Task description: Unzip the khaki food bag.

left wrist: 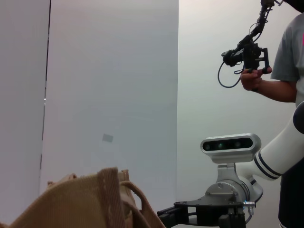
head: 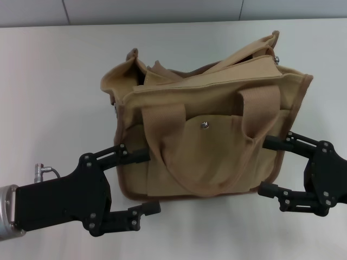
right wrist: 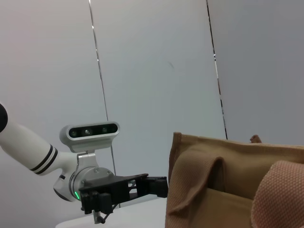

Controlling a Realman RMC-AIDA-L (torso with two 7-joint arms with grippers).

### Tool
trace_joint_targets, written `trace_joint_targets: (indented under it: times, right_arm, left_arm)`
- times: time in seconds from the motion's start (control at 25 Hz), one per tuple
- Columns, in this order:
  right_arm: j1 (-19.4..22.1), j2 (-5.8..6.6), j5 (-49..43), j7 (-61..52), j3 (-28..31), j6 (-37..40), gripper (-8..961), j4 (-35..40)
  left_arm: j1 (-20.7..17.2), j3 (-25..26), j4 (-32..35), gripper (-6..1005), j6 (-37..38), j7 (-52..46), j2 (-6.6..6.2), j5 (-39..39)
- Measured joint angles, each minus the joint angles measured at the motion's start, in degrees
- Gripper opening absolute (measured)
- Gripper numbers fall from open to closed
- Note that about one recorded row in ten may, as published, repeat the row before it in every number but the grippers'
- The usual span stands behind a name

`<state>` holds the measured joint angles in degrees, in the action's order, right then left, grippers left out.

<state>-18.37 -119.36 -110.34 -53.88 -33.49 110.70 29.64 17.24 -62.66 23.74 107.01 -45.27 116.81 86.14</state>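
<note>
The khaki food bag (head: 209, 130) stands on the white table (head: 49, 81), front pocket and silver snap (head: 204, 125) facing me. One webbing handle hangs over the front and its top gapes at the left end. My left gripper (head: 153, 181) is open at the bag's lower left corner, upper finger against the bag's side. My right gripper (head: 262, 166) is open at the bag's lower right corner, with the corner between its fingers. The bag also shows in the left wrist view (left wrist: 85, 204) and the right wrist view (right wrist: 228, 190).
A person holding a hand controller (left wrist: 249, 59) stands behind the robot. The left wrist view shows the right arm's gripper (left wrist: 190, 211) beyond the bag; the right wrist view shows the left arm's gripper (right wrist: 142, 185). A grey wall lies behind the table.
</note>
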Motion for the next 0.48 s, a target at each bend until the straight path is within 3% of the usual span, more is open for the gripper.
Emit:
trace_joint_targets:
  times: [0.48]
  right_arm:
    - [-0.38,0.0,0.04,0.0,0.0,-0.14,852,-0.24]
  left_arm:
    - [-0.45,0.0,-0.01,813,0.2,1.52,0.01,-0.3]
